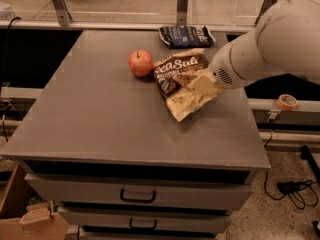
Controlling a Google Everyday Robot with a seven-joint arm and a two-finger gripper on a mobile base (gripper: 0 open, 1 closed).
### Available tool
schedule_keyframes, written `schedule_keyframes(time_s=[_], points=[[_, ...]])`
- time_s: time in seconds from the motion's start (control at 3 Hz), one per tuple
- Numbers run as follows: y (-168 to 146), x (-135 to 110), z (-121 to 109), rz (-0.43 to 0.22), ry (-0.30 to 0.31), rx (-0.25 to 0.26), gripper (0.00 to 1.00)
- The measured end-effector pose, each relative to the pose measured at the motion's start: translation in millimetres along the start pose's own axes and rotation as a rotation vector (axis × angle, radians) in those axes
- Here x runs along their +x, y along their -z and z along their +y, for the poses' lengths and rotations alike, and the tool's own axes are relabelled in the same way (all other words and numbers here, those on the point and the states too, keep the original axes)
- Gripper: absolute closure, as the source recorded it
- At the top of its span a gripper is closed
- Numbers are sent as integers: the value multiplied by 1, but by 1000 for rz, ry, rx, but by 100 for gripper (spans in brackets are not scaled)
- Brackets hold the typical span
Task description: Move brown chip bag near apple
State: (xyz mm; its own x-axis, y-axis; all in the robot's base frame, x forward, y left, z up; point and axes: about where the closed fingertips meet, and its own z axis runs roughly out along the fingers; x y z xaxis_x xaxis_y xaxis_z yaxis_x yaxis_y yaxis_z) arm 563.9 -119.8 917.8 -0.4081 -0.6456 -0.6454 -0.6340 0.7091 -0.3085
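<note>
The large crinkly brown chip bag (176, 75), dark-fronted with white "Sea Salt" lettering and cream-yellow edges, lies tilted on the flat grey cabinet top (100, 114). Its upper left corner is just beside the small round red-orange apple (141, 63). The cream-coloured gripper (204, 84) sits at the bag's right edge and is opening to release it there, so the bag extends left and downward from it. The bulky white robot arm (270, 39) enters from the upper right. A smaller dark blue snack bag (186, 35) lies behind the chip bag, near the far edge
</note>
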Motion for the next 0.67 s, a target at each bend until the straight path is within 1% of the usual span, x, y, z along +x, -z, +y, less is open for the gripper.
schedule_keyframes(time_s=[0.33,0.67], points=[[1,-1,1,-1,2,0,0],[1,-1,1,-1,2,0,0]])
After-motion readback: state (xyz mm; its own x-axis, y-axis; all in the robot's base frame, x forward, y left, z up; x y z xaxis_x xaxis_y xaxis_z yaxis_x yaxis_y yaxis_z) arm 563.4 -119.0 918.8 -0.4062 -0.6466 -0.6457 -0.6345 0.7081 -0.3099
